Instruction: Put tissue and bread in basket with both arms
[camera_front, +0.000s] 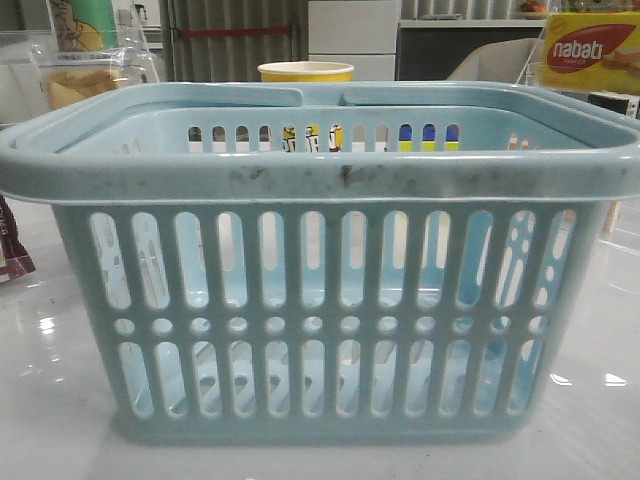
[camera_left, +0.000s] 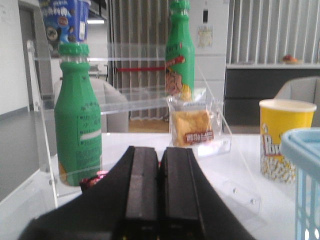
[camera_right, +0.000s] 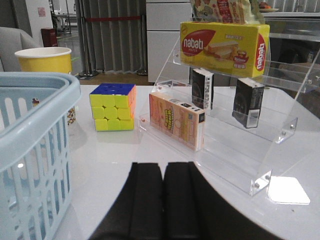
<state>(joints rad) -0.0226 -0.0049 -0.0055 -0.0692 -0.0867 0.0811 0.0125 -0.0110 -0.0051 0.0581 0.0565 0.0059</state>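
1. Both tools are seen pressed together with nothing between the jaws: left gripper (camera_left: 160, 195), right gripper (camera_right: 163, 200).
2. The bread (camera_left: 192, 126) is located on a clear shelf (camera_left: 220, 142), beside a green bottle (camera_left: 78, 120).
3. Two black packets, the likely tissue (camera_right: 202, 88), are stood on a clear rack (camera_right: 270, 145) under a yellow wafer box (camera_right: 225, 42).
4. The basket (camera_front: 320, 180) appears empty; neither item has been loaded.
5. Risk: the crinkly bag may slip from a shallow pinch.
6. Risk: the bottle or shelf wall may be struck during the left reach.
7. Risk: the neighbouring carton (camera_right: 176, 120) may be toppled by the right reach.
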